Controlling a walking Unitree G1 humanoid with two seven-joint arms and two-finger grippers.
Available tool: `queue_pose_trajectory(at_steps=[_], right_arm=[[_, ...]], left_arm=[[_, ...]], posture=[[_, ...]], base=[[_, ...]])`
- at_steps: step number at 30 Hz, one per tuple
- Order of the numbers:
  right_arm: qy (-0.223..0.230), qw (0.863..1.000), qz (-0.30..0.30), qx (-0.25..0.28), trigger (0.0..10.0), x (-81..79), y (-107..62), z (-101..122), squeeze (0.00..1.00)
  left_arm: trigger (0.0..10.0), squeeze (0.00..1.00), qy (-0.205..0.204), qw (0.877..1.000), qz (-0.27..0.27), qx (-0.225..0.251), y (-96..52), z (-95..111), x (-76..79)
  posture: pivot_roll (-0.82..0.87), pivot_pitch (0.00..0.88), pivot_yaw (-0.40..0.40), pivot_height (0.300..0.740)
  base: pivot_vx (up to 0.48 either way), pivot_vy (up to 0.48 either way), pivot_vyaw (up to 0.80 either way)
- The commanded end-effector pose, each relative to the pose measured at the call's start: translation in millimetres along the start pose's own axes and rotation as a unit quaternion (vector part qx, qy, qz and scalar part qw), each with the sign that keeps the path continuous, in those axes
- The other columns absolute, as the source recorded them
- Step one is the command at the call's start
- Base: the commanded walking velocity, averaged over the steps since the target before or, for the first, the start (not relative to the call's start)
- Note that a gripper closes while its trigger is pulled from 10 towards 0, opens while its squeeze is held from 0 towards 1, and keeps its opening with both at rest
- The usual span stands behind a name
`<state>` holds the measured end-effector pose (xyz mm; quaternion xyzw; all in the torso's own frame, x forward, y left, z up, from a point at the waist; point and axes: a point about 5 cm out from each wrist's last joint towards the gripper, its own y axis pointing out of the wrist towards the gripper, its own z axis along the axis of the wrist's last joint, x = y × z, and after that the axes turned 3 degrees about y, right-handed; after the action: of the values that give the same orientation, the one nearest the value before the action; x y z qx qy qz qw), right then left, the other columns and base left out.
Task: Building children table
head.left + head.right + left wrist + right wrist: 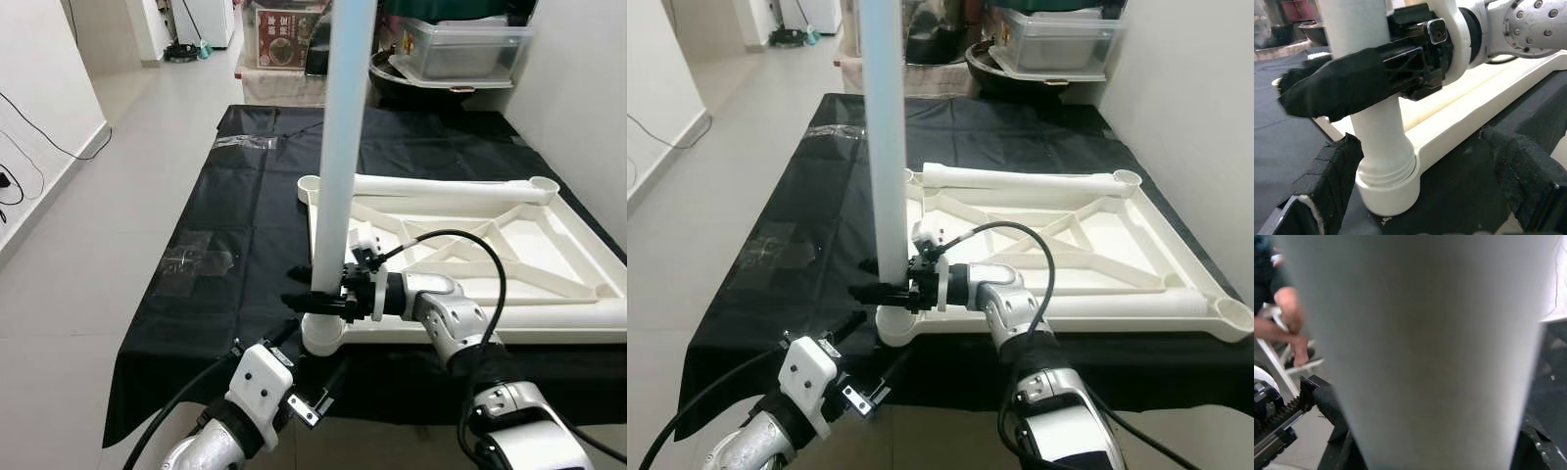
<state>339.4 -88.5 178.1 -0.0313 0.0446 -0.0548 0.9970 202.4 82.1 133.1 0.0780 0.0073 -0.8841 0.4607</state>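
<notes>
A white tabletop point(549, 323) lies upside down on a table draped in black cloth point(245, 206). A long white leg point(343, 147) stands upright in the near-left corner socket point(321, 336). My right gripper point(315, 299) is shut on this leg just above the socket; in the right wrist view the leg point(1425, 357) sits close between the fingers. My left gripper point(1425, 181) is open just below and in front of the socket point(1386, 191), one finger point(1327, 181) on each side, touching nothing.
The tabletop's far corners have open sockets point(542, 183). Clear storage boxes point(460, 49) and a cardboard box point(284, 39) stand beyond the table. A wall runs along the right, tiled floor point(118, 147) on the left. A person's limb point(1288, 318) is nearby.
</notes>
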Motion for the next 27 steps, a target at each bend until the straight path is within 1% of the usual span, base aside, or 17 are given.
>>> queue_pose_trajectory(at_steps=[1, 6, 7, 9, 10, 13, 14, 15, 16, 17, 18, 19, 20, 22, 23, 26, 27], right_arm=[[0.01, 0.999, 0.03, -0.015, 0.0, -2.7, 6.9, -4.8, 0.0], [0.0, 1.0, 0.027, -0.007, 0.0, -2.0, 6.5, -3.7, 0.0], [-0.003, 1.0, -0.004, 0.009, 0.0, 0.2, 6.7, -3.9, 0.0], [-0.003, 1.0, -0.004, 0.009, 0.0, 0.2, 6.7, -3.9, 0.0], [-0.005, 0.998, -0.049, 0.027, 0.0, 3.4, 7.5, -4.4, 0.0], [-0.005, 0.998, -0.049, 0.027, 0.0, 3.4, 7.5, -4.4, 0.0], [-0.006, 0.987, -0.15, 0.056, 0.0, 12.0, 8.1, -4.5, 0.0], [0.004, 0.963, -0.258, 0.082, 0.0, 20.1, 7.0, -4.9, 0.0], [0.004, 0.963, -0.258, 0.082, 0.0, 20.1, 7.0, -4.9, 0.0], [0.008, 0.929, -0.356, 0.1, 0.0, 26.1, 3.7, -6.0, 0.0], [0.008, 0.929, -0.356, 0.1, 0.0, 26.1, 3.7, -6.0, 0.0], [0.013, 0.889, -0.443, 0.116, 0.0, 29.1, -1.7, -7.6, 0.0], [0.013, 0.889, -0.443, 0.116, 0.0, 29.1, -1.7, -7.6, 0.0], [0.022, 0.814, -0.566, 0.129, 0.0, 27.7, -13.6, -13.6, 0.0], [0.022, 0.814, -0.566, 0.129, 0.0, 27.7, -13.6, -13.6, 0.0], [0.032, 0.743, -0.654, 0.136, 0.0, 17.6, -22.8, -18.8, 0.0], [0.032, 0.743, -0.654, 0.136, 0.0, 17.6, -22.8, -18.8, 0.0]], left_arm=[[10.0, 0.0, -0.002, 1.0, 0.001, -0.011, -1.7, -3.8, 0.8], [10.0, 0.0, -0.002, 1.0, 0.001, -0.012, -1.6, -4.0, 0.8], [10.0, 0.0, -0.002, 1.0, 0.001, -0.012, -1.5, -4.0, 0.9], [10.0, 0.0, -0.002, 1.0, 0.001, -0.012, -1.5, -4.0, 0.9], [10.0, 0.0, -0.003, 1.0, 0.001, -0.012, -1.3, -4.1, 0.9], [10.0, 0.0, -0.003, 1.0, 0.001, -0.012, -1.3, -4.1, 0.9], [10.0, 0.0, -0.003, 1.0, 0.001, -0.012, -1.3, -4.1, 0.7], [10.0, 0.0, -0.003, 1.0, 0.001, -0.012, -1.4, -4.1, 0.4], [10.0, 0.0, -0.003, 1.0, 0.001, -0.012, -1.4, -4.1, 0.4], [10.0, 0.0, -0.003, 1.0, 0.0, -0.013, -1.5, -4.3, 0.2], [10.0, 0.0, -0.003, 1.0, 0.0, -0.013, -1.5, -4.3, 0.2], [10.0, 0.0, -0.003, 1.0, -0.001, -0.013, -1.5, -4.4, 0.1], [10.0, 0.0, -0.003, 1.0, -0.001, -0.013, -1.5, -4.4, 0.1], [10.0, 0.0, -0.003, 1.0, -0.002, -0.013, -1.7, -4.7, 0.3], [10.0, 0.0, -0.003, 1.0, -0.002, -0.013, -1.7, -4.7, 0.3], [10.0, 0.0, -0.002, 1.0, -0.001, -0.013, -1.6, -4.7, 0.3], [10.0, 0.0, -0.002, 1.0, -0.001, -0.013, -1.6, -4.7, 0.3]], posture=[[0.15, 0.097, -0.053, 0.74], [0.15, 0.097, -0.05, 0.74], [0.15, 0.095, -0.053, 0.74], [0.15, 0.095, -0.053, 0.74], [0.15, 0.097, -0.055, 0.74], [0.15, 0.097, -0.055, 0.74], [0.15, 0.097, -0.053, 0.74], [0.15, 0.096, -0.049, 0.74], [0.15, 0.096, -0.049, 0.74], [0.14, 0.097, -0.047, 0.74], [0.14, 0.097, -0.047, 0.74], [0.14, 0.096, -0.047, 0.74], [0.14, 0.096, -0.047, 0.74], [0.14, 0.094, -0.048, 0.74], [0.14, 0.094, -0.048, 0.74], [0.14, 0.092, -0.049, 0.74], [0.14, 0.092, -0.049, 0.74]], base=[[0.0, 0.0, 0.0], [0.0, 0.0, 0.0], [0.0, 0.0, 0.0], [0.0, 0.0, 0.0], [0.0, 0.0, 0.0], [0.0, 0.0, 0.0], [0.0, 0.0, 0.0], [0.0, 0.0, 0.0], [0.0, 0.0, 0.0], [0.0, 0.0, 0.0], [0.0, 0.0, 0.0], [0.0, 0.0, 0.0], [0.0, 0.0, 0.0], [0.0, 0.0, 0.0], [0.0, 0.0, 0.0], [0.0, 0.0, 0.0], [0.0, 0.0, 0.0]])
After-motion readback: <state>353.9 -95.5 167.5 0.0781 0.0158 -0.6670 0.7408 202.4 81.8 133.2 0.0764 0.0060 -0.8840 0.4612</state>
